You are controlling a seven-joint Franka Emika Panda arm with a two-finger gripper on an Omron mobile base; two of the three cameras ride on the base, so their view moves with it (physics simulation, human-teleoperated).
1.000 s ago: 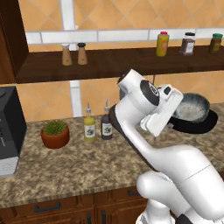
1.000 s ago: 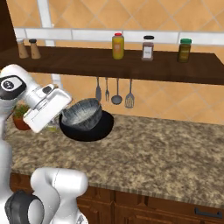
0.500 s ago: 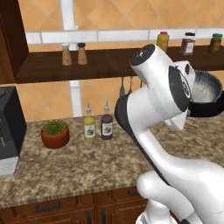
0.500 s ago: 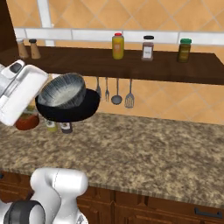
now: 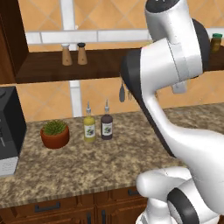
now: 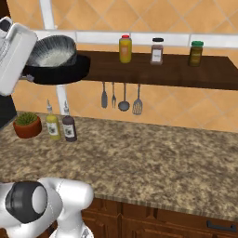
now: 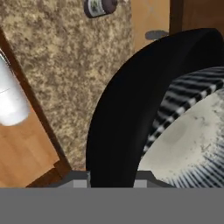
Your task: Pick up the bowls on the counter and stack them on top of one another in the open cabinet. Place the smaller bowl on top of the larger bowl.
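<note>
In the right base view my gripper (image 6: 27,76) is up at the left, level with the shelf board of the open cabinet (image 6: 162,72). It is shut on the rim of the larger bowl (image 6: 58,73), wide and glossy black, held in the air just in front of the board's left part. The smaller bowl (image 6: 52,52), grey with a pale inside, sits nested in it. In the hand view the black bowl's rim (image 7: 116,118) runs down between my gripper (image 7: 111,183), with the grey bowl (image 7: 188,135) inside it. The counter (image 6: 153,158) lies far below.
Three jars (image 6: 124,49) stand on the shelf's right half, and salt and pepper shakers (image 5: 66,54) on its left. Utensils (image 6: 123,97) hang under the board. A plant pot (image 5: 55,133), two bottles (image 5: 89,127) and a black appliance (image 5: 8,127) stand on the counter at the left.
The arm has swung left and up, carrying the black bowl with the grey bowl inside it from just above the counter to shelf height. The grip has stayed shut.
</note>
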